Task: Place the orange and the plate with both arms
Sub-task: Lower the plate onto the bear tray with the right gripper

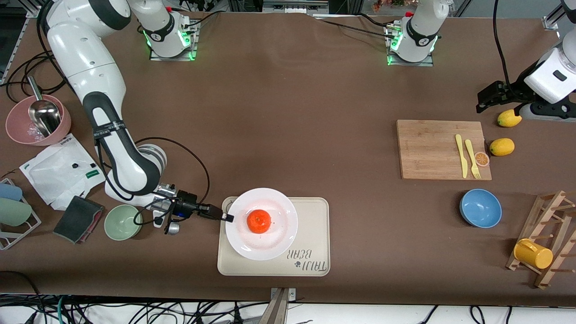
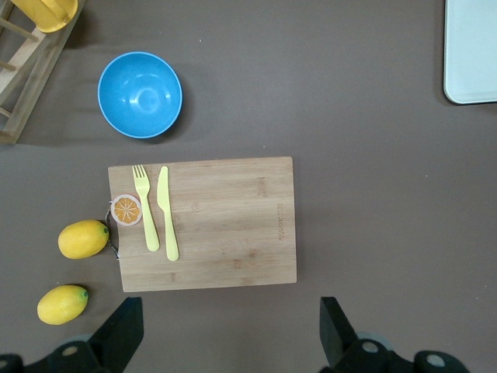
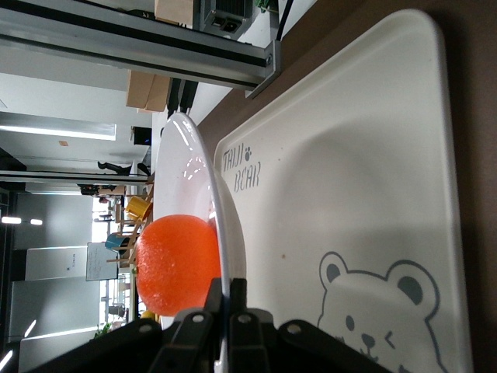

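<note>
The white plate (image 1: 279, 211) sits over the cream bear-printed tray (image 1: 315, 234), nearer the front camera. The orange (image 1: 258, 221) lies in the plate's middle. My right gripper (image 1: 227, 218) is shut on the plate's rim at the side toward the right arm's end. In the right wrist view the fingers (image 3: 238, 299) pinch the thin rim of the plate (image 3: 203, 179), with the orange (image 3: 175, 260) on one face and the tray (image 3: 349, 194) on the other. My left gripper (image 1: 483, 101) is open and empty, up over the table beside the lemons; its own view shows it (image 2: 231, 334) above bare table.
A wooden cutting board (image 1: 438, 148) holds a yellow knife, a fork and an orange slice (image 1: 482, 159). Two lemons (image 1: 501, 146), a blue bowl (image 1: 480, 208) and a rack with a yellow cup (image 1: 533, 253) stand nearby. A green bowl (image 1: 123, 222) sits under the right arm.
</note>
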### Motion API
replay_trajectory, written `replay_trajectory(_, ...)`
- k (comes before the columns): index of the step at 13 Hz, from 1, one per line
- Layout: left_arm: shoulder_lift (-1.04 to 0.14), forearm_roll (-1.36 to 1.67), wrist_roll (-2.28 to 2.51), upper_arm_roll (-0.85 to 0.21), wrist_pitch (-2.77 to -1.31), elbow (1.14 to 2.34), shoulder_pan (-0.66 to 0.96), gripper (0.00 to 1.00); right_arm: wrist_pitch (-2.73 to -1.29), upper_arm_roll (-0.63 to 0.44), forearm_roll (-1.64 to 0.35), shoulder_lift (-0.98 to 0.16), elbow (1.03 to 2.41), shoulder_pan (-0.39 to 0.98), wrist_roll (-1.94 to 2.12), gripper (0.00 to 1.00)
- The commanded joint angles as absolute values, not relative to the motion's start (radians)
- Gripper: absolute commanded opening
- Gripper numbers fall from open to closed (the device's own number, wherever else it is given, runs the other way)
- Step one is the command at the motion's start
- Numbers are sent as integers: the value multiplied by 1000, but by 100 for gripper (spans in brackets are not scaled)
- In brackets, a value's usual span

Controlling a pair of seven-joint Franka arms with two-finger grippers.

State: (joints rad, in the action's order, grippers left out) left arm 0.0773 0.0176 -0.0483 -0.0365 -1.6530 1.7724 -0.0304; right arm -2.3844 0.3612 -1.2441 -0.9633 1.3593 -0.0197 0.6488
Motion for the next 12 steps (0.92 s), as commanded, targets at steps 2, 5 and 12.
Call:
replay_trajectory(2,64,9,-72,-38,-1649,1750,-38,100,-2425,370,-1255,-1014,1302,6,669,0)
replay_trajectory(5,64,9,-72,-38,-1649,1750,-38,100,-2456,370,-1255,-1041,1280,15,678,0)
replay_trajectory(12,63,11,-69,-38,-1649,1750,-38,100,-2497,357,-1253,-1092,1233,40,684,0)
